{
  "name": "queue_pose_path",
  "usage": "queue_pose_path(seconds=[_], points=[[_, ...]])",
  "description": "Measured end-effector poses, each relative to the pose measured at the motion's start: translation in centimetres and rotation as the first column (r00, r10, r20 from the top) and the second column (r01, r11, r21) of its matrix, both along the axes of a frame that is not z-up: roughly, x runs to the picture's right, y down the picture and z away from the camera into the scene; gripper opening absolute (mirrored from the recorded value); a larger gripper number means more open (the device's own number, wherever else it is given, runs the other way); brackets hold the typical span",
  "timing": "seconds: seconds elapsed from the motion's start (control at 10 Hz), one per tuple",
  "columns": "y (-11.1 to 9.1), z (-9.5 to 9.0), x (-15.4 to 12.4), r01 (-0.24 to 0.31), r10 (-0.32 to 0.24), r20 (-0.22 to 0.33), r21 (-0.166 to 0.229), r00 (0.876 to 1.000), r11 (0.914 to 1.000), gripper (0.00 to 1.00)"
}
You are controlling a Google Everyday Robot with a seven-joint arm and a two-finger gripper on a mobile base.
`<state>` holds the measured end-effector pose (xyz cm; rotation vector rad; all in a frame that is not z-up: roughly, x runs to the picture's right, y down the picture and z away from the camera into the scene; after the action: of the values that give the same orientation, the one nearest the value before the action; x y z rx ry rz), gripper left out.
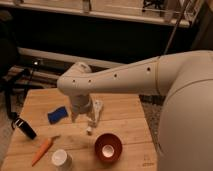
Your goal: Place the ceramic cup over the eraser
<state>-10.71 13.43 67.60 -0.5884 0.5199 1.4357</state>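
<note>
the gripper (91, 127) hangs over the middle of the wooden table (125, 112), pointing down from the white arm (115, 80) that reaches in from the right; it is partly open. the ceramic cup (61, 159) stands upright at the bottom edge, lower left of the gripper and apart from it. the eraser (25, 128) lies at the table's left edge, well apart from the cup. an orange carrot (42, 151) lies between them, just left of the cup. a flat blue piece (57, 114) sits left of the gripper, a red bowl (108, 147) lower right of it. bare wood shows on the table's right part.
</note>
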Motion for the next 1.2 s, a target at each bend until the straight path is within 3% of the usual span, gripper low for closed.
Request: queue_pose_path(seconds=[1.0,1.2], points=[[0.1,-0.1,0.0,0.004,-0.004,0.002,-0.001,1.000,1.0000,0.65],[1.1,-2.3,-2.8,0.046,-0.048,0.076,0.026,0.996,0.9986,0.65]])
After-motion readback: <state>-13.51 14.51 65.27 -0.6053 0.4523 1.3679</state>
